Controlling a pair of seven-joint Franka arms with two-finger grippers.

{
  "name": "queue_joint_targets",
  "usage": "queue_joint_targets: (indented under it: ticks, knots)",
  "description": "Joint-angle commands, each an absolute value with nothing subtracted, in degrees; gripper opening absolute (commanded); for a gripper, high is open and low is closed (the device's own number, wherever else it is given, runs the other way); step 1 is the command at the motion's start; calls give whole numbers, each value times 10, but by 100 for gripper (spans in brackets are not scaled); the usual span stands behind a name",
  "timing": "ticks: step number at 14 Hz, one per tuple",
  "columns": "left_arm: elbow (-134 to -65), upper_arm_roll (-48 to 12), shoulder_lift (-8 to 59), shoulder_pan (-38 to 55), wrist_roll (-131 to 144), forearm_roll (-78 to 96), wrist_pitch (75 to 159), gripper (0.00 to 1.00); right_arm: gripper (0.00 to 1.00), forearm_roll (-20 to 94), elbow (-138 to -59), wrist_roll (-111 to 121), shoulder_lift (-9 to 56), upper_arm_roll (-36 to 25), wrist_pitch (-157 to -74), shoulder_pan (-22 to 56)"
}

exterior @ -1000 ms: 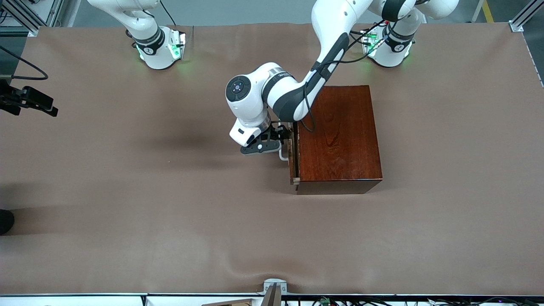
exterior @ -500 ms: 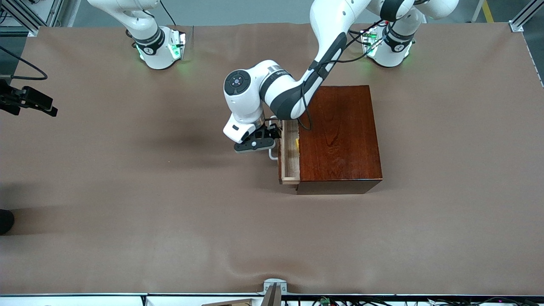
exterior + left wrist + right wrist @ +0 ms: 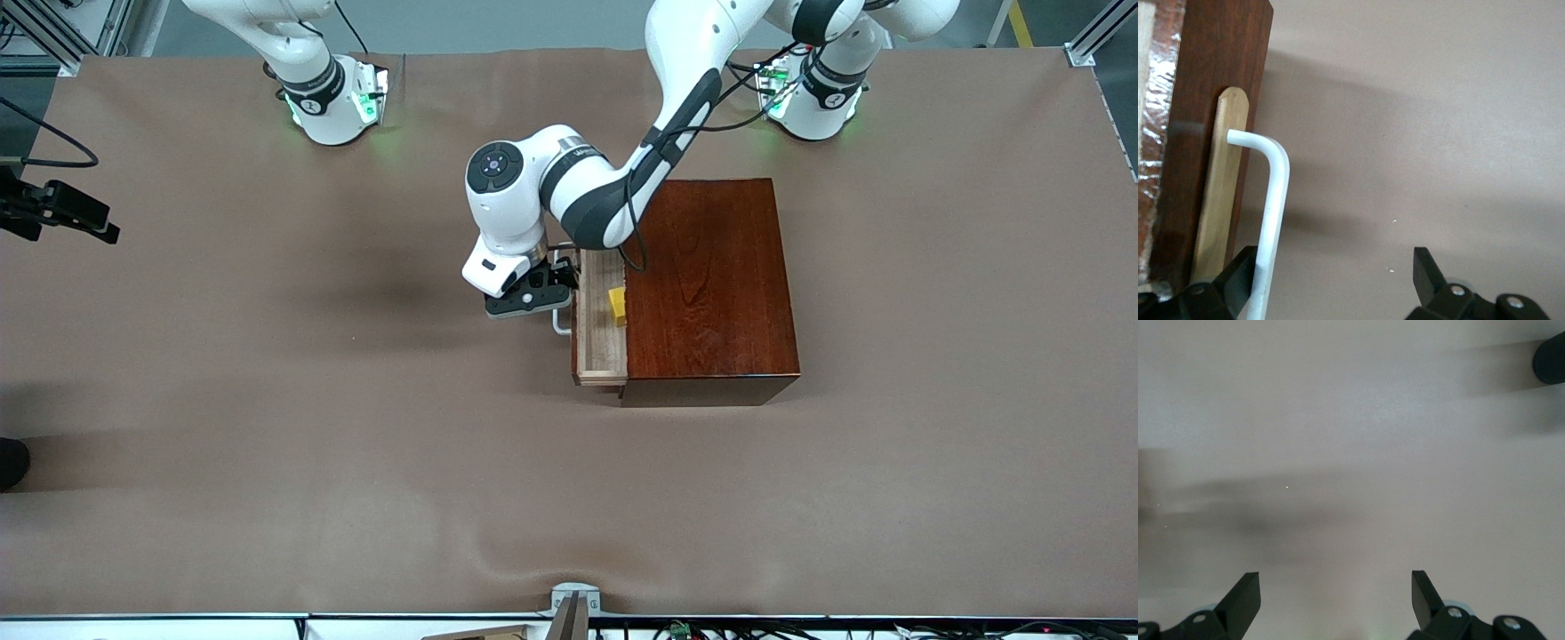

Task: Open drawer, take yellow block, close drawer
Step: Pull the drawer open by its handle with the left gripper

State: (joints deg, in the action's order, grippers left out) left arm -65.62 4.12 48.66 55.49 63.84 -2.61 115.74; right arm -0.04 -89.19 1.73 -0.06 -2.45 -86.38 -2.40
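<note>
The drawer (image 3: 600,342) has slid farther toward 9 o'clock, exposing the yellow block (image 3: 616,304). The left end effector (image 3: 1331,273), spread apart, hooks the handle (image 3: 1275,200). The right end effector (image 3: 1335,600) waits, spread apart, over the tabletop (image 3: 1351,420).

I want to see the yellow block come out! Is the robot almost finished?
Not yet. The drawer is partly open, showing the yellow block inside. The open left gripper hooks its white handle. The right gripper waits open. Taking the block and closing remain.
</note>
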Motion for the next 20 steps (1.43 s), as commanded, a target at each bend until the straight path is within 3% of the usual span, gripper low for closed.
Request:
queue_joint_targets:
  ticks: [1,20]
  knots:
    - [-620,33,516,566,668,-15,1187,100,100,11,-904,16,-15,-15,-864,-40]
    - [-602,30,526,579,702,-15,1240,100,100,11,-904,14,-15,-15,-860,-40]
